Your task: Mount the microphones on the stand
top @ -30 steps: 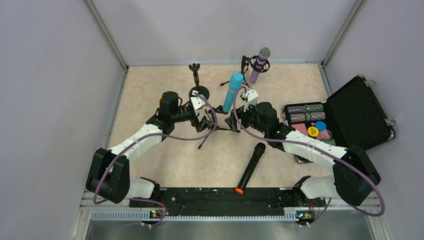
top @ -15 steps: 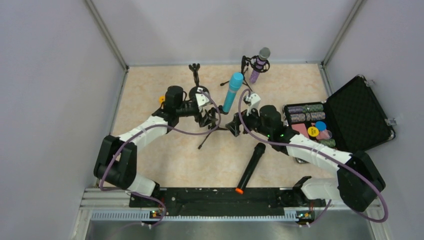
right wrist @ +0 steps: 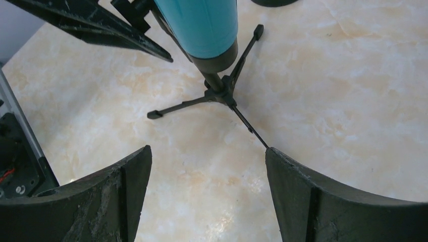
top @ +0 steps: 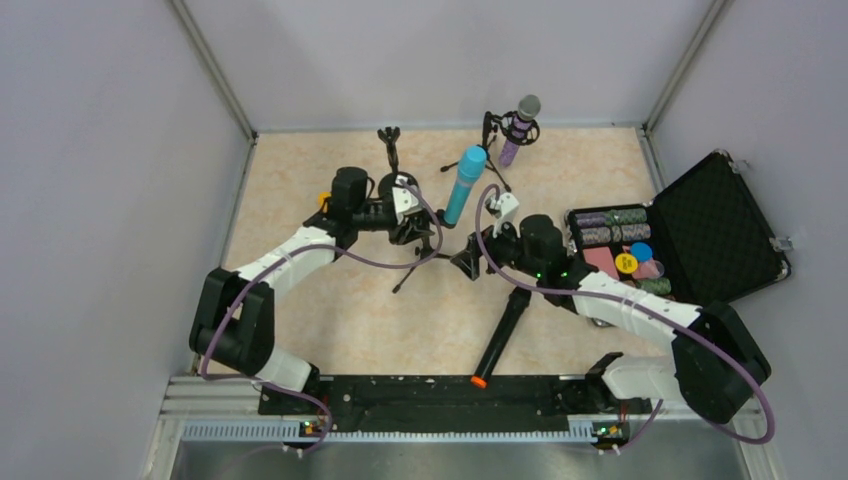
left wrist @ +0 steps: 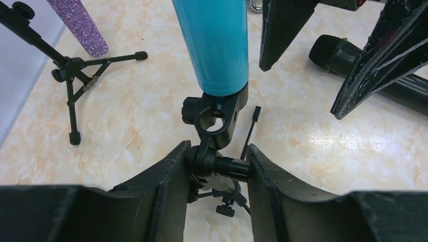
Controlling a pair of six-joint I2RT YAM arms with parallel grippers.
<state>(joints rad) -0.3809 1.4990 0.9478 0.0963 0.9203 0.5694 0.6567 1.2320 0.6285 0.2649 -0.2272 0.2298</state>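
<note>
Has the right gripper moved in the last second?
Yes. The right gripper has drawn back toward the near edge, closer to the black microphone.

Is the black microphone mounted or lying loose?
Lying loose: the black microphone is flat on the table, orange end toward the arms' bases.

You're looking at a blue mic (left wrist: pixel 212 45) showing a smooth, satin plastic shell, a purple mic (left wrist: pixel 78 25) glittering roughly, and a matt black stand (left wrist: pixel 217 118). The marbled table (left wrist: pixel 323 146) is shining glossily; the right fingers (right wrist: pixel 323 201) are showing scuffed, matt black plastic.
</note>
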